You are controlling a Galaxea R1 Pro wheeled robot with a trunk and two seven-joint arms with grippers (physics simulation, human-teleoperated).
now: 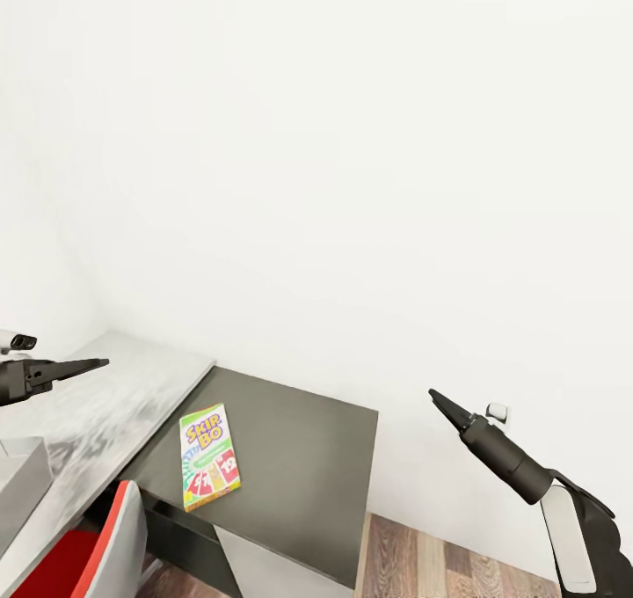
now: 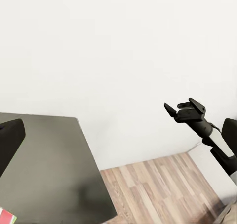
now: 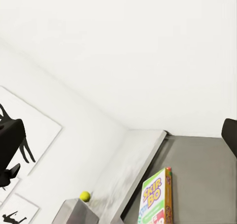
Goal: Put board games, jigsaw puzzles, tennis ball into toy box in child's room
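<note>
Skip-Bo box [image 1: 209, 456] flat on dark lower desk [image 1: 299, 466] section, tennis ball [image 3: 85, 196] on pale desk top near toy box [image 1: 16, 484], left gripper [image 1: 88, 365] raised, fingers' state unclear, right gripper [image 2: 178, 108] empty, fingers spread

The Skip-Bo box [image 1: 209, 456] lies flat on the dark desk section [image 1: 299, 466], near its joint with the pale top [image 1: 114, 396]; the left gripper [image 1: 88, 365] hovers over the pale top; the right gripper [image 1: 437, 397] hangs beyond the desk's end, above wood floor [image 1: 440, 563].
</note>
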